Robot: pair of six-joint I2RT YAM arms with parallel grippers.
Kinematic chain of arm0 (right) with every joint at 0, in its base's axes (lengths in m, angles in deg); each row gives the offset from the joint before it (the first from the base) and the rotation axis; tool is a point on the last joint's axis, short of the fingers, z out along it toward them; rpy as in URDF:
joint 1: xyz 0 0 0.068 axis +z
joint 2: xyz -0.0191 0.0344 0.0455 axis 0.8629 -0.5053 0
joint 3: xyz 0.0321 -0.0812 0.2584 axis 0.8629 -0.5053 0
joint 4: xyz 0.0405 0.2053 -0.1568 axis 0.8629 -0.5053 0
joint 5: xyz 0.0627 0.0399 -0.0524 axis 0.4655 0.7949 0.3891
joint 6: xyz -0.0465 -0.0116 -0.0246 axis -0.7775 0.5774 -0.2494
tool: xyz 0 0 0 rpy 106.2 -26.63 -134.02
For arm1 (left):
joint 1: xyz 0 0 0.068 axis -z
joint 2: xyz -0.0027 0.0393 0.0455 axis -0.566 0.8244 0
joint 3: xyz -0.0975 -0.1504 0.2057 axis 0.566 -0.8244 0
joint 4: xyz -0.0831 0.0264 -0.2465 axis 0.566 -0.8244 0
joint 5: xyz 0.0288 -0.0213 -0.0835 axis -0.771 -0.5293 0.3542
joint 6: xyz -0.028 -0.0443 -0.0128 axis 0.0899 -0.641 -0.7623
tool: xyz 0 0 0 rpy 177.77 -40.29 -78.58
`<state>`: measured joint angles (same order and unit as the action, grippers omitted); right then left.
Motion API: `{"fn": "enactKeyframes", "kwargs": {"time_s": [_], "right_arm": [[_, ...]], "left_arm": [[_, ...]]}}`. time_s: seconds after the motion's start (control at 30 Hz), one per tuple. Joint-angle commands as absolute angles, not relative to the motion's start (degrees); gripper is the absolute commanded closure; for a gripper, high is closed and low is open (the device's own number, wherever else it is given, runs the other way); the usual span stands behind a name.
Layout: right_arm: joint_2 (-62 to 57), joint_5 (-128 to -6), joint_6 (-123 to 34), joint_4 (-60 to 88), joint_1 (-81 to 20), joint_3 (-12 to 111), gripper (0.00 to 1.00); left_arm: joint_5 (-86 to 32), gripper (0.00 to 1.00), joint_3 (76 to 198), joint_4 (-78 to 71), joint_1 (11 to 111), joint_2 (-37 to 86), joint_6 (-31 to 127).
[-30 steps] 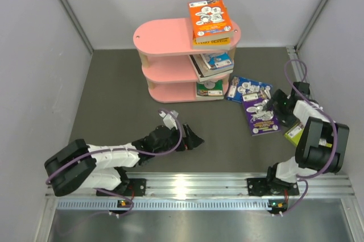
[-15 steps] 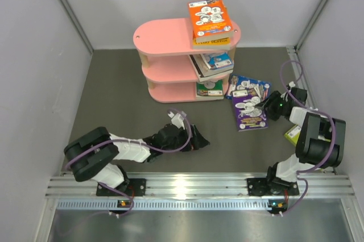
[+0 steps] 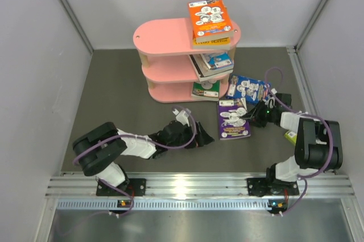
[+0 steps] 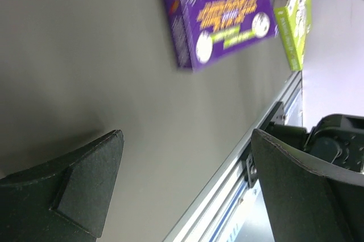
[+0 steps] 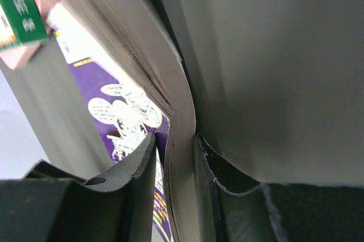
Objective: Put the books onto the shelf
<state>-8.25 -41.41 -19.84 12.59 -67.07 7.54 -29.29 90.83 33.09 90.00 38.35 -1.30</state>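
Item, my right hand: fingers pressed together on the right edge of the purple book (the wrist view shows its pages bowing between them). The book lies on the table, right up against the shelf's right end.
Item, my left hand: spread wide, holding nothing, low over the table left of the purple book.
Item, blue book: flat, just beyond the purple one.
Item, lime book: by the right wall.
Item, shelf contents, all at the right end: orange book atop a yellow-spined book, a small stack on the middle tier, a green book on the bottom tier.
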Motion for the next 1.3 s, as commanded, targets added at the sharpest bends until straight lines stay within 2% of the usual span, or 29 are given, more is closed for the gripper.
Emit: {"fn": "enactKeyframes", "kwargs": {"time_s": [0.0, 0.17, 0.37, 0.53, 0.8, 1.03, 1.17, 1.27], "right_arm": [[-4.93, -42.74, -19.71, 10.0, -65.01, 5.17, 1.0], [6.73, -40.46, -17.08, 8.41, -61.23, 2.53, 1.0], [19.58, -35.62, -10.04, 7.89, -60.09, 2.17, 1.0], [22.68, -34.04, -1.89, 12.62, -57.02, 3.31, 1.0], [20.05, -36.4, 8.59, 27.21, -54.64, 2.53, 1.0], [8.2, -36.15, 21.6, 52.49, -53.94, -2.22, 1.0], [0.65, -37.02, 25.63, 61.64, -52.36, 0.57, 1.0], [-1.57, -37.37, 26.35, 63.08, -51.83, 2.43, 1.0]], "left_arm": [[-29.95, 0.02, 95.06, 34.98, 89.58, 39.51, 0.04], [-32.15, 0.02, 94.55, 30.59, 88.7, 35.75, 1.18], [-39.33, 0.02, 90.68, 18.41, 87.73, 19.78, 3.81], [-44.98, 0.01, 87.95, 9.59, 86.94, 8.95, 5.49], [-47.53, 0.01, 85.31, 1.5, 86.33, -3.37, 4.78], [-48.5, 0.01, 83.73, -2.46, 86.24, -8.73, 3.91], [-49.11, 0.01, 83.38, -3.17, 86.33, -9.88, 4.17], [-49.38, 0.01, 83.37, -3.08, 86.24, -9.62, 4.26]]}}
